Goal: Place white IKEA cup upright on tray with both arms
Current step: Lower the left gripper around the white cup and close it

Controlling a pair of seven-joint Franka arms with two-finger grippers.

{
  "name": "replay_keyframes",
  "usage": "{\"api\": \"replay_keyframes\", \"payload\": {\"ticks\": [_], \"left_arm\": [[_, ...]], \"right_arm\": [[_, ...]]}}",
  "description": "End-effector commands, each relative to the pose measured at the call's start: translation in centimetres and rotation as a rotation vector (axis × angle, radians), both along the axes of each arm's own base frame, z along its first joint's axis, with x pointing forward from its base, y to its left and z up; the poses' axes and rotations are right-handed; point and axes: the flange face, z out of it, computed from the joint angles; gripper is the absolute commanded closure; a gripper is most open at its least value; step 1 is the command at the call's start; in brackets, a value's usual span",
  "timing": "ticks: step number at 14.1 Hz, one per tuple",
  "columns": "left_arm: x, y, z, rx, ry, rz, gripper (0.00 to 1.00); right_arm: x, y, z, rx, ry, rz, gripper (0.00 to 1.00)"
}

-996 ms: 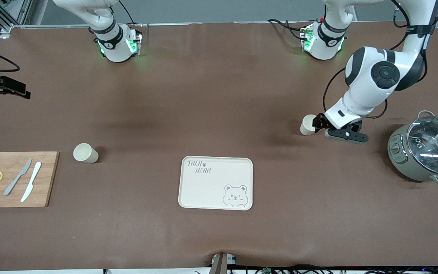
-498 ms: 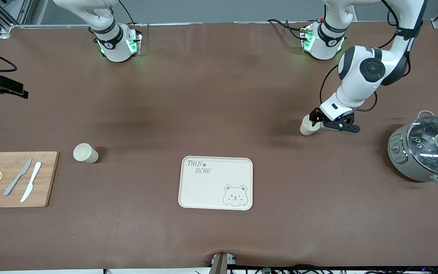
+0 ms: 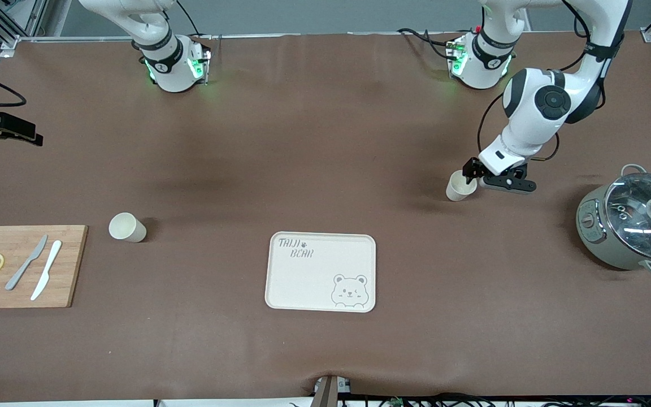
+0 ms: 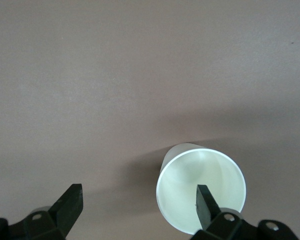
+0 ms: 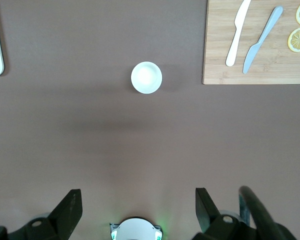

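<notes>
The upright white plastic cup [image 3: 460, 187] near the left arm's end of the table is straddled at its rim by the left gripper [image 3: 471, 176]: fingers spread, one finger [image 4: 206, 204] inside the mouth. The right gripper [image 5: 135, 207] is held spread high over a second white cup [image 3: 126, 227]; the cream bear-face tray [image 3: 321, 272] is well apart from both.

We see one left fingertip [image 4: 206, 202] inside the cup [image 4: 201, 189] | the other fingertip [image 4: 70, 204] outside, apart from it
</notes>
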Motion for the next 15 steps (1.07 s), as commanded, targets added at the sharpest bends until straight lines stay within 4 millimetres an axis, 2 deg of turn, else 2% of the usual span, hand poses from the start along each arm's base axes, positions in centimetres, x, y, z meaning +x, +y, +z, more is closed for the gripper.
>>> {"api": "replay_keyframes", "payload": {"ticks": [1,7,13,14,15], "left_arm": [[-0.4,0.0,-1.1,-0.004,-0.026,0.004,0.00],[-0.4,-0.1,-3.6,-0.027,-0.045,0.004,0.00],[-0.6,-0.2,-4.0,-0.027,-0.039,0.004,0.00],[-0.6,-0.2,-3.9,-0.027,-0.040,0.004,0.05],[-0.6,-0.2,-3.8,-0.028,-0.042,0.010,0.30]], "right_arm": [[0.0,-0.1,0.0,0.000,0.007,-0.017,0.00],[0.1,-0.1,-0.1,0.000,0.009,-0.018,0.00],[0.2,-0.2,-0.2,0.000,0.012,-0.017,0.00],[0.2,-0.1,-0.3,0.000,0.013,-0.017,0.00],[0.2,-0.1,-0.3,0.000,0.013,-0.017,0.00]]}}
